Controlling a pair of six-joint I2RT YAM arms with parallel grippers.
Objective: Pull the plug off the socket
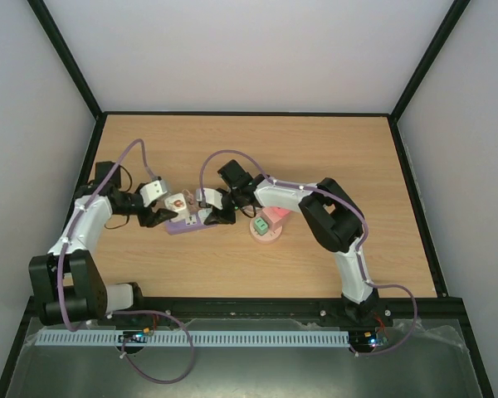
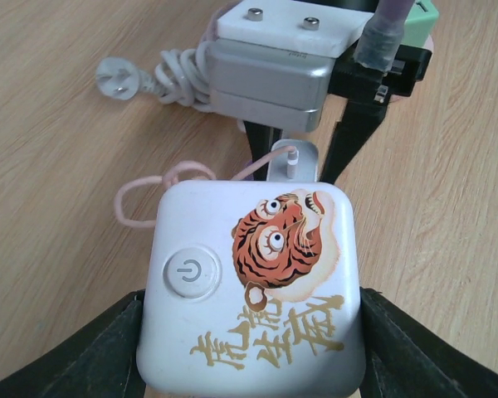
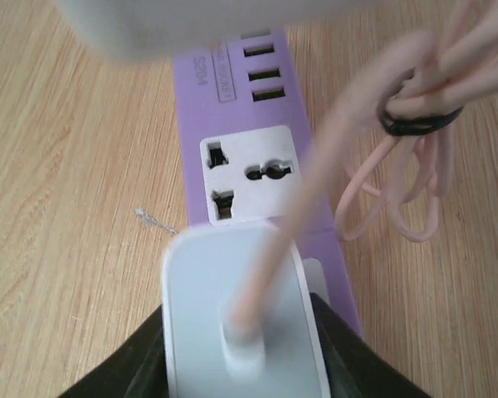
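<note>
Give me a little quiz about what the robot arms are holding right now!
1. True or false: the left gripper holds a white tiger box.
2. What colour is the power strip? A green, B lilac, C black.
3. Fill in: the right gripper grips a white plug whose cable is pale ____.
Key: 1 true; 2 B; 3 pink.

Robotics lab test cell: a wood-grain tabletop (image 1: 232, 274) is boxed in by plain white panels (image 1: 249, 50) at 9, 12 and 3 o'clock on black frame struts (image 1: 66, 66). Two cabled robot arms, left arm (image 1: 79, 228) and right arm (image 1: 344, 228), are bolted at 6 o'clock beside a slotted cable duct (image 1: 232, 338).
</note>
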